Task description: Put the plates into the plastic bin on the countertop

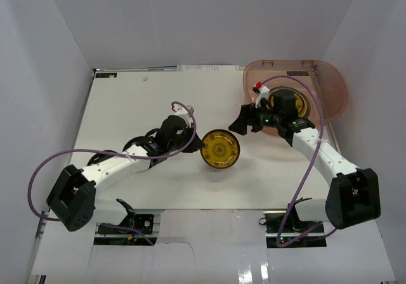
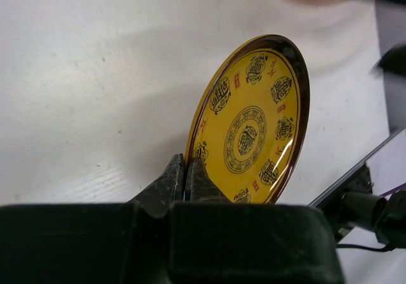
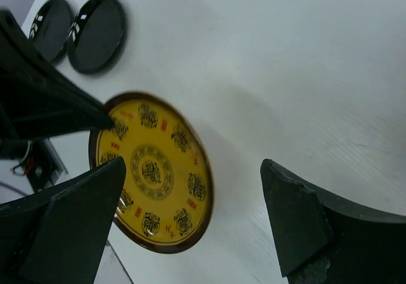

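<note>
Closest to us, our left end effector (image 2: 186, 172) is pinched tight on the rim of a yellow plate (image 2: 250, 125) with dark marks on it. The plate is tipped up over the middle of the white surface (image 1: 127, 106). We cannot tell if its far edge touches the surface.

We think the step now is to get this plate over to the bin. The grip is only on a thin bit of rim, so we should go slowly and keep the plate from swinging. We should lift it over the bin's wall, then let go low down inside, so it does not drop hard.

A bit further off, our right end effector (image 3: 193, 165) is wide open with nothing in it, just beside the plate. It could take the plate, or move away so we do not bump it.

Furthest off, in the back right corner, sits the plastic bin (image 1: 333, 90). One gold-brown plate (image 1: 302, 106) lies in it, partly hidden by our right arm (image 1: 317, 148). We cannot see if others lie under it.
</note>
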Controlling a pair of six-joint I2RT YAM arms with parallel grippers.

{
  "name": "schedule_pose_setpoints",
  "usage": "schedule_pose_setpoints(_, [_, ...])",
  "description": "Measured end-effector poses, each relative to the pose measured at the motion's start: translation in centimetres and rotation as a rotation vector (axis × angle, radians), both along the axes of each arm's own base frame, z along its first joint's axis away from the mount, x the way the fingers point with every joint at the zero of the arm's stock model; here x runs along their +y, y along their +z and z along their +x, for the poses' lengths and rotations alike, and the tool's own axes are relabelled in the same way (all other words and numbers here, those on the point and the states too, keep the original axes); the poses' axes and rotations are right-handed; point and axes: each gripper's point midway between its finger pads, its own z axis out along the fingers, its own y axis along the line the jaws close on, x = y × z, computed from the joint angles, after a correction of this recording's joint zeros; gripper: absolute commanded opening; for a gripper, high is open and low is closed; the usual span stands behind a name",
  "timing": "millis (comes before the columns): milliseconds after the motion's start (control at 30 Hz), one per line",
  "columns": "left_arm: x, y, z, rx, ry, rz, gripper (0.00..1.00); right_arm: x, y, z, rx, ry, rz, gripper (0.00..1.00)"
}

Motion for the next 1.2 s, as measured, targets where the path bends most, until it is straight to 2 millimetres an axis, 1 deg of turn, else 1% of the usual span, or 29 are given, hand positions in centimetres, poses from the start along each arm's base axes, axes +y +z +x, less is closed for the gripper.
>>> schedule_pose_setpoints(33, [0.5, 0.9, 0.5, -0.020, 0.018, -0.014, 0.00, 1.5, -0.7, -0.6, 0.015, 0.065, -0.012, 0.93])
schedule_pose_setpoints(67, [1.0, 1.7, 0.9, -0.039, 0.032, -0.028, 0.00, 2.5, -1.4, -1.2, 0.031, 0.112, -0.022, 0.95])
schedule_pose_setpoints(133, [1.4, 2.4, 1.2, -0.055, 0.041, -0.038, 0.00, 4.0, -2.9, -2.5, 0.071, 0.184, -0.042, 0.99])
schedule_pose_setpoints(167, [1.5, 2.5, 1.3, -0.058, 0.041, -0.039, 0.00, 4.5, -3.6, -3.0, 0.093, 0.205, -0.053, 0.91])
schedule_pose_setpoints(200, [1.5, 2.5, 1.3, -0.057, 0.039, -0.039, 0.00, 4.8, -4.2, -3.3, 0.106, 0.216, -0.061, 0.82])
schedule_pose_setpoints(233, [1.6, 2.5, 1.3, -0.057, 0.038, -0.037, 0.00, 5.0, -4.5, -3.4, 0.117, 0.222, -0.067, 0.48])
schedule_pose_setpoints(267, [1.7, 2.5, 1.2, -0.056, 0.037, -0.035, 0.05, 5.0, -4.7, -3.5, 0.122, 0.223, -0.071, 0.32])
schedule_pose_setpoints(300, [1.9, 2.5, 1.2, -0.057, 0.037, -0.030, 0.12, 4.9, -4.8, -3.3, 0.120, 0.217, -0.073, 0.21])
schedule_pose_setpoints(333, [2.2, 2.4, 1.2, -0.053, 0.040, -0.021, 0.31, 4.7, -4.8, -3.1, 0.122, 0.199, -0.077, 0.12])
schedule_pose_setpoints(367, [2.3, 2.7, 1.1, -0.056, 0.042, -0.023, 0.42, 4.6, -4.7, -2.8, 0.125, 0.186, -0.070, 0.08])
schedule_pose_setpoints(400, [2.7, 2.8, 1.3, -0.066, 0.053, -0.015, 0.52, 4.7, -4.4, -2.7, 0.127, 0.185, -0.055, 0.08])
schedule_pose_setpoints(433, [3.0, 2.9, 1.4, -0.070, 0.065, -0.009, 0.60, 4.8, -4.0, -2.6, 0.122, 0.181, -0.050, 0.08])
schedule_pose_setpoints(467, [3.4, 3.1, 1.6, -0.074, 0.084, -0.005, 0.69, 4.8, -3.5, -2.0, 0.104, 0.161, -0.055, 0.08])
schedule_pose_setpoints(533, [4.3, 3.4, 1.7, -0.079, 0.124, 0.007, 0.73, 4.8, -2.4, -1.0, 0.080, 0.127, -0.051, 0.08])
schedule_pose_setpoints(600, [5.7, 3.5, 1.9, -0.079, 0.182, 0.031, 0.75, 3.9, -0.7, 0.9, 0.051, 0.062, -0.037, 0.08])
schedule_pose_setpoints(633, [6.3, 3.4, 2.0, -0.076, 0.208, 0.043, 0.75, 3.1, 0.3, 2.2, 0.033, 0.017, -0.021, 0.08])
schedule_pose_setpoints(667, [7.1, 3.3, 2.1, -0.070, 0.244, 0.057, 0.75, 1.7, 1.4, 3.7, 0.014, -0.043, -0.002, 0.08])
schedule_pose_setpoints(733, [8.8, 2.6, 2.2, -0.056, 0.317, 0.082, 0.75, -1.8, 3.5, 6.9, -0.020, -0.182, 0.047, 0.08])
schedule_pose_setpoints(767, [9.9, 2.1, 2.2, -0.045, 0.356, 0.096, 0.78, -4.4, 4.5, 8.7, -0.042, -0.276, 0.071, 0.08])
schedule_pose_setpoints(800, [11.1, 1.3, 1.9, -0.027, 0.398, 0.114, 0.79, -6.9, 5.2, 10.0, -0.056, -0.358, 0.088, 0.08])
schedule_pose_setpoints(833, [12.4, 0.6, 1.5, -0.009, 0.443, 0.129, 0.79, -9.2, 5.7, 11.2, -0.067, -0.441, 0.102, 0.08])
schedule_pose_setpoints(867, [13.5, 0.0, 1.1, 0.006, 0.476, 0.140, 0.82, -12.4, 6.1, 12.3, -0.080, -0.537, 0.106, 0.08])
schedule_pose_setpoints(900, [15.0, -0.6, 0.6, 0.024, 0.524, 0.150, 0.84, -14.8, 6.2, 13.1, -0.086, -0.614, 0.109, 0.08])
schedule_pose_setpoints(933, [16.1, -0.9, 0.3, 0.031, 0.566, 0.148, 0.84, -17.0, 6.0, 13.7, -0.084, -0.688, 0.111, 0.08])
schedule_pose_setpoints(967, [17.3, -1.2, -0.1, 0.040, 0.607, 0.147, 0.85, -18.8, 5.5, 14.2, -0.076, -0.745, 0.109, 0.08])
schedule_pose_setpoints(1033, [19.1, -1.5, -0.6, 0.057, 0.676, 0.139, 0.85, -21.3, 3.8, 14.9, -0.039, -0.829, 0.103, 0.08])
schedule_pose_setpoints(1100, [20.6, -1.8, -0.8, 0.072, 0.742, 0.127, 0.88, -22.8, 1.7, 15.5, 0.010, -0.881, 0.093, 0.09])
schedule_pose_setpoints(1167, [22.0, -2.6, -1.2, 0.097, 0.804, 0.124, 0.88, -23.7, -0.7, 15.9, 0.068, -0.917, 0.085, 0.17])
schedule_pose_setpoints(1200, [22.5, -3.0, -1.5, 0.111, 0.826, 0.123, 0.89, -24.0, -1.8, 16.1, 0.094, -0.929, 0.080, 0.24])
